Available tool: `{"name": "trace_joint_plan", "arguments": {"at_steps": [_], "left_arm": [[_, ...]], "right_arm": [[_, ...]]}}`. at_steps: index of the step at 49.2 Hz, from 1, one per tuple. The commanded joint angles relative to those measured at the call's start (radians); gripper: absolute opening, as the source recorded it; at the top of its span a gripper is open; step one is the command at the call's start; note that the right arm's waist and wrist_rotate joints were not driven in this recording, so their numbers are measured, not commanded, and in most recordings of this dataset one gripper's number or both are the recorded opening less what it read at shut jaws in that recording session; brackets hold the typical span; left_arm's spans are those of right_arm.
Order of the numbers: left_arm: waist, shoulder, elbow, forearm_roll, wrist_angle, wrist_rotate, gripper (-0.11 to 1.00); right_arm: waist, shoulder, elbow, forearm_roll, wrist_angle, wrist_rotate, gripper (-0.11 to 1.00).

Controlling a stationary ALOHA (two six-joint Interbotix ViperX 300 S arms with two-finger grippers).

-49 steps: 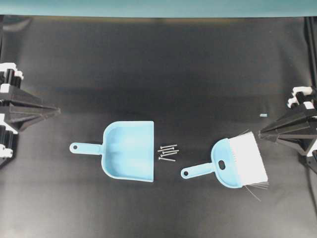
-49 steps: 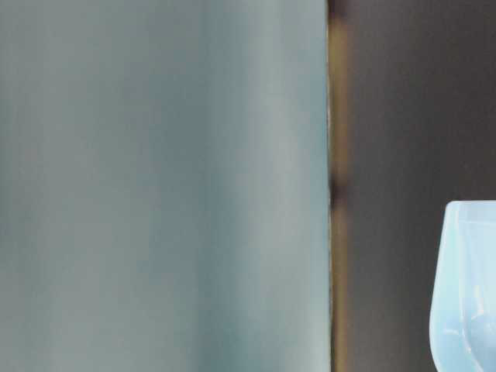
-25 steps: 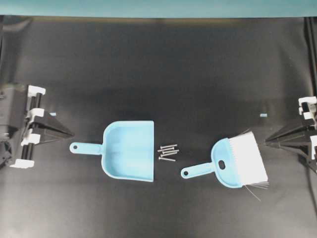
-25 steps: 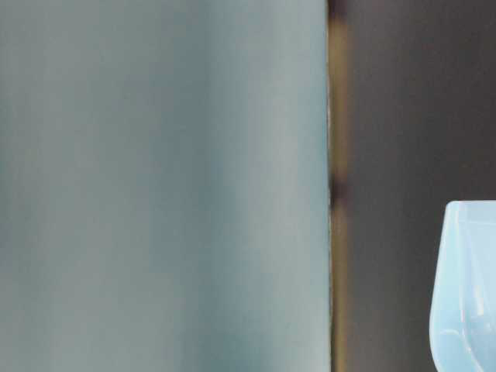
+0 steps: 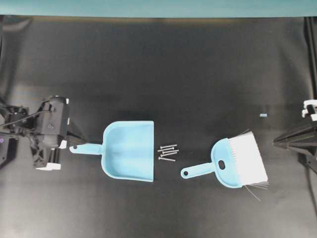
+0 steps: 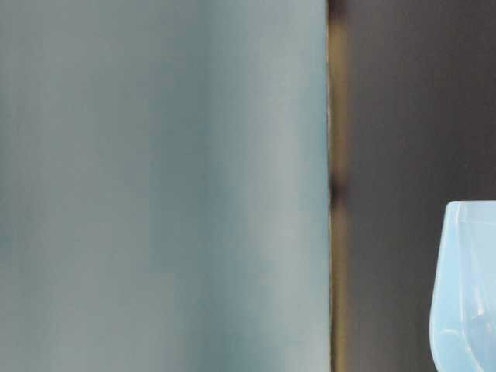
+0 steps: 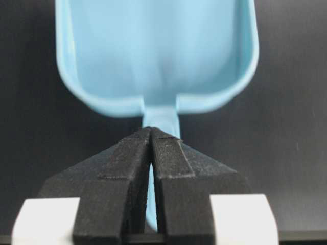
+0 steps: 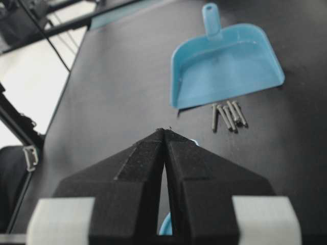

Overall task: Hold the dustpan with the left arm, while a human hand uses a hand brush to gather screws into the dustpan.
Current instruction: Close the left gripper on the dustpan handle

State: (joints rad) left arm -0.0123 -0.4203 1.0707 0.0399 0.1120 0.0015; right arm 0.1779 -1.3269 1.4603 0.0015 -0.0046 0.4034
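The light blue dustpan (image 5: 130,151) lies flat with its handle pointing left and its straight edge facing the screws (image 5: 168,152), several in a small cluster. My left gripper (image 5: 75,144) hovers over the end of the handle. In the left wrist view its tips (image 7: 152,130) meet, shut, and the handle of the dustpan (image 7: 158,51) shows through the slit below them, not clamped. The hand brush (image 5: 237,161) lies to the right of the screws. My right gripper (image 5: 275,143) is shut at the right edge, and its tips (image 8: 164,131) point toward the screws (image 8: 228,115). The human hand is out of view.
A tiny light blue scrap (image 5: 263,114) lies on the black table at the right. A teal strip (image 5: 158,7) runs along the far edge. The table-level view is mostly a blurred grey-green surface, with a corner of the dustpan (image 6: 469,287) at its right.
My left arm has come down until its shut tips are over the dustpan handle. The right gripper has drawn back toward the right edge. Dustpan, screws and brush have not moved.
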Motion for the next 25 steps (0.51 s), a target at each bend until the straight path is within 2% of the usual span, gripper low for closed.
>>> {"name": "trace_joint_plan", "arguments": {"at_steps": [1,8,12,15,18,25], "left_arm": [[0.021,0.058,-0.008,0.005,-0.066,-0.009,0.05],[0.043,0.120,-0.018,0.005,-0.067,-0.011,0.45],[0.054,0.144,-0.026,0.005,-0.067,-0.014,0.70],[0.054,0.169,-0.032,0.005,-0.067,-0.015,0.83],[0.051,0.195,-0.037,0.005,-0.067,-0.015,0.89],[0.031,0.259,-0.055,0.005,-0.075,-0.025,0.88]], "right_arm": [[0.000,-0.040,0.005,0.003,0.051,0.000,0.00],[0.000,-0.086,0.011,0.002,0.189,0.000,0.00],[0.000,-0.103,0.014,0.002,0.178,0.002,0.00],[0.000,-0.106,0.020,0.002,0.176,0.002,0.00],[0.000,-0.104,0.026,0.002,0.172,0.002,0.00],[0.000,-0.104,0.031,0.002,0.170,0.002,0.00]]}}
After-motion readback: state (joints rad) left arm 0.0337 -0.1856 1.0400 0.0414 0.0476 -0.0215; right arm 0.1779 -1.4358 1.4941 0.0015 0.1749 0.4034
